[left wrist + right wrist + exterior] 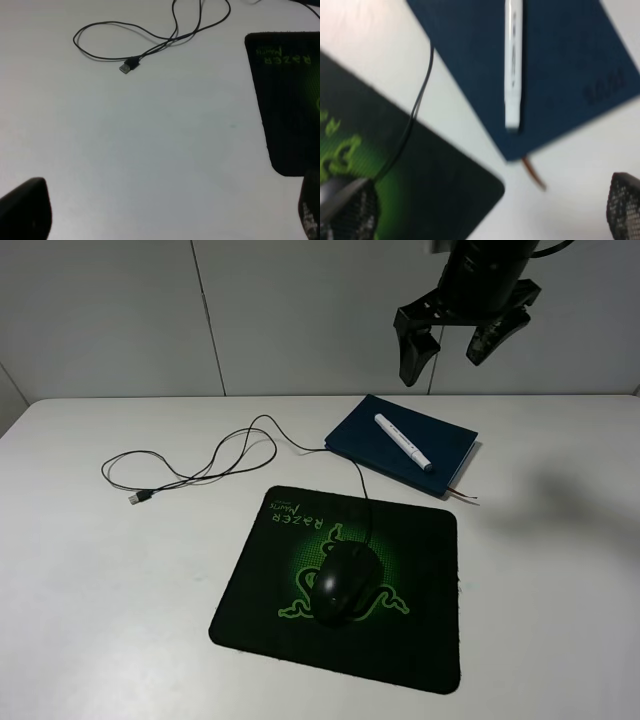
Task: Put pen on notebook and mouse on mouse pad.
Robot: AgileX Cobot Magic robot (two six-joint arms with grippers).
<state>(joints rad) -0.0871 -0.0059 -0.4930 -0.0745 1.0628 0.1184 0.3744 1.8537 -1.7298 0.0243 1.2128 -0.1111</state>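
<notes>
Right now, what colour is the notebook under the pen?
Dark teal-blue notebook, clearest in the exterior high view.

Pen (402, 441) on notebook (400, 445), behind mouse pad (345, 590) (mouse (345, 581) atop).

A plain white surface (560, 640) fills the lower scene, matte and unmarked. Behind its far edge stands a pale wall (110, 310), split by a thin vertical seam (207, 315).

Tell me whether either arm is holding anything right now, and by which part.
Nothing is held. The right gripper hangs open above the notebook; the left gripper's fingers are spread over bare table.
</notes>
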